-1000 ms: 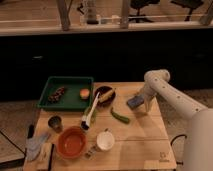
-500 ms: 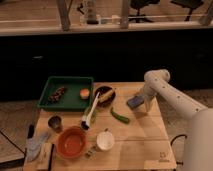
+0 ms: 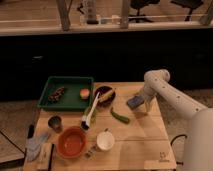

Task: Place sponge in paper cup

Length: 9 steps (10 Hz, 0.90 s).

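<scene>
The blue-grey sponge (image 3: 133, 103) lies at the right part of the wooden table (image 3: 140, 145), just right of the dark bowl. My gripper (image 3: 138, 103) hangs from the white arm right at the sponge, open, its tips on either side of it. I cannot tell whether they touch it. The white paper cup (image 3: 105, 140) stands upright near the table's front, left of and nearer than the sponge.
A green vegetable (image 3: 119, 116) lies between sponge and cup. A dish brush (image 3: 90, 112) lies beside a dark bowl (image 3: 104, 94). A green tray (image 3: 67, 93) sits at the back left, an orange bowl (image 3: 72, 142) and a small dark cup (image 3: 55, 121) at the front left.
</scene>
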Tool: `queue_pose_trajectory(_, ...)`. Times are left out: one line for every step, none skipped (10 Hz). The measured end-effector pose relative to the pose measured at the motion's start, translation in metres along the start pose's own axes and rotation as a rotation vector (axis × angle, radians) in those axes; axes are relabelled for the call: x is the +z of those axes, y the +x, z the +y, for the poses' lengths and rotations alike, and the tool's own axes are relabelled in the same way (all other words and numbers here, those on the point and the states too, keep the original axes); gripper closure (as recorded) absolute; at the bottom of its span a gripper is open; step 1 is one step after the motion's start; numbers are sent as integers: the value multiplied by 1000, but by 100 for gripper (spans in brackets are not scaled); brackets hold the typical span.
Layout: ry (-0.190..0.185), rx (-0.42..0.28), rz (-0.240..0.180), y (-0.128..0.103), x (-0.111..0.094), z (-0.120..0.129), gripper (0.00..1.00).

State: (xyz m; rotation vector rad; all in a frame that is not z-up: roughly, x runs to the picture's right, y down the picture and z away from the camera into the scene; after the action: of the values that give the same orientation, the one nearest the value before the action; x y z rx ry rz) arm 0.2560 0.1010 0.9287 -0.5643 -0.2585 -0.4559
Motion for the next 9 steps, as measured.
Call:
queue_pose_trajectory(-4,-5,5,-2,1,-2,20)
queue_pose_trajectory(-6,-12,6,-6,2,-6,20)
queue_pose_trajectory(-7,-16,7,-8,2,-9,20)
queue_pose_trajectory(-11,-18,9,-8,3,-10,20)
queue_pose_trajectory(-20,-22,10,-9,4,-11,20)
queue_pose_trajectory(-24,-23,9,-9,5,-12,21)
queue_pose_trajectory(-34,-29,9,-11,8,-14,30)
queue_pose_trajectory(-45,-33,10,-12,12,-16,43)
queue_pose_trajectory(-52,-29,11,-12,14,-16,51)
